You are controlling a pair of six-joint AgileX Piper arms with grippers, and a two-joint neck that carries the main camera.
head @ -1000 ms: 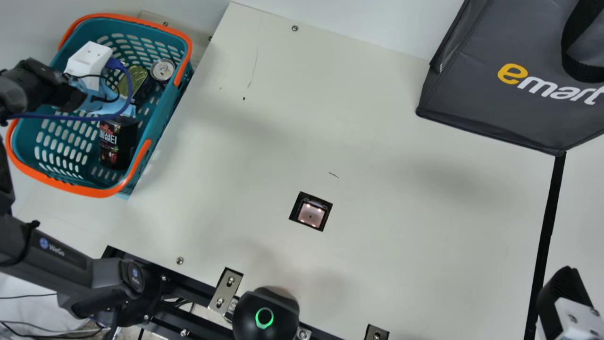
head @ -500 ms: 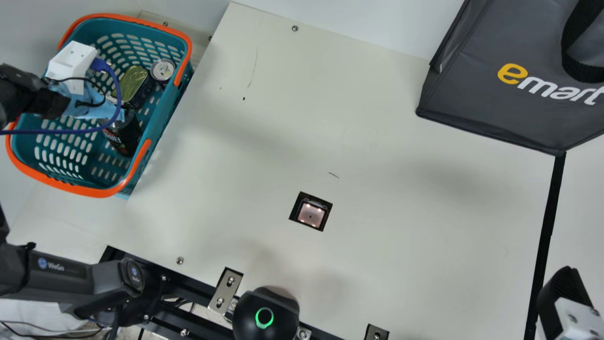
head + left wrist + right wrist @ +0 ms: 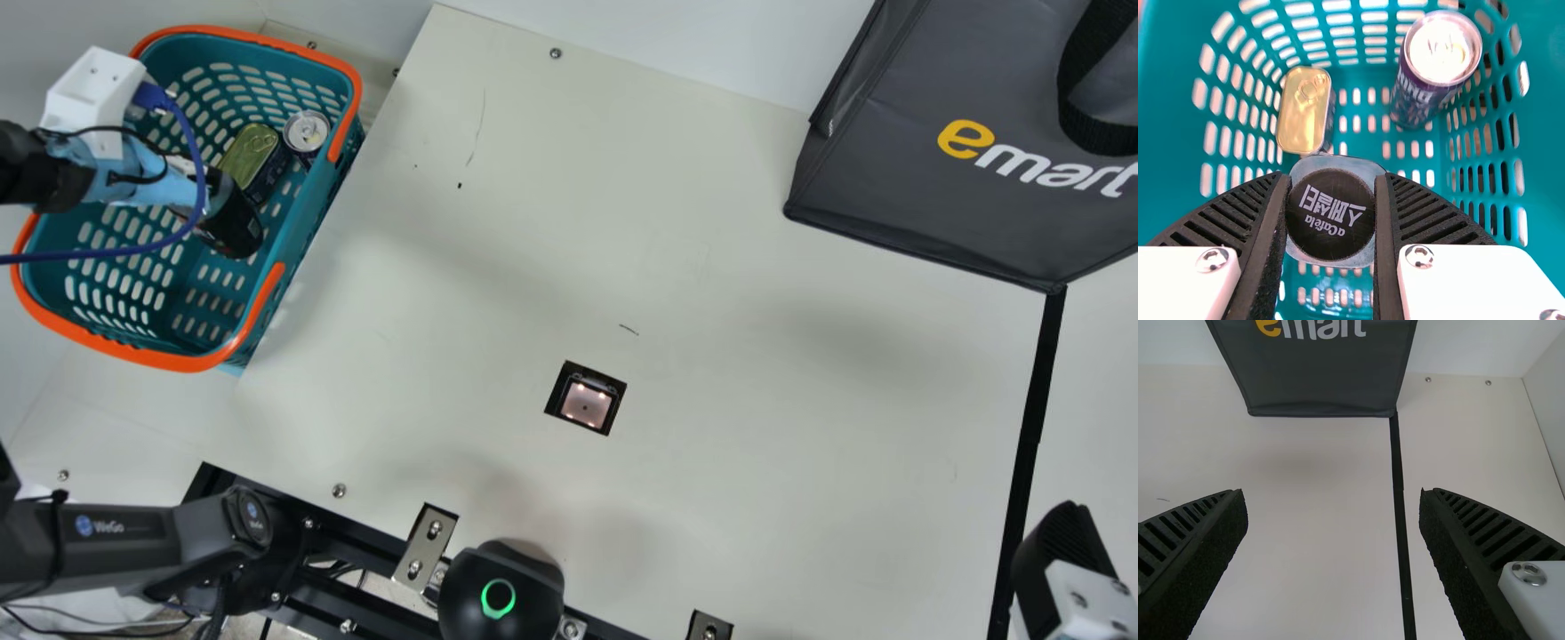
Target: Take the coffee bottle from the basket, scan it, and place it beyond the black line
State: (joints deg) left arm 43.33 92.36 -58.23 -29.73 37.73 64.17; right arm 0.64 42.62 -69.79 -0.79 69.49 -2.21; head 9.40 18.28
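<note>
One cream table (image 3: 756,462) spreads under my neck camera, with one square scanner window (image 3: 585,405) set in it and one black line (image 3: 1032,418) running down its right side. I count one dark grey bag (image 3: 889,187), its lower corner meeting the line's far end. At the left sits one teal basket (image 3: 188,364) with orange trim, and I make out three items within its walls: a gold-topped tin (image 3: 251,153), a can (image 3: 306,132) just beside it, and the coffee bottle (image 3: 233,224), tilted. My left gripper (image 3: 197,194) has that bottle pinched at its black cap (image 3: 1330,215), one finger on each side; whether its base touches the basket floor, I can't tell. My right gripper (image 3: 1062,556), near the line, stands wide, nothing between its two fingers.
</note>
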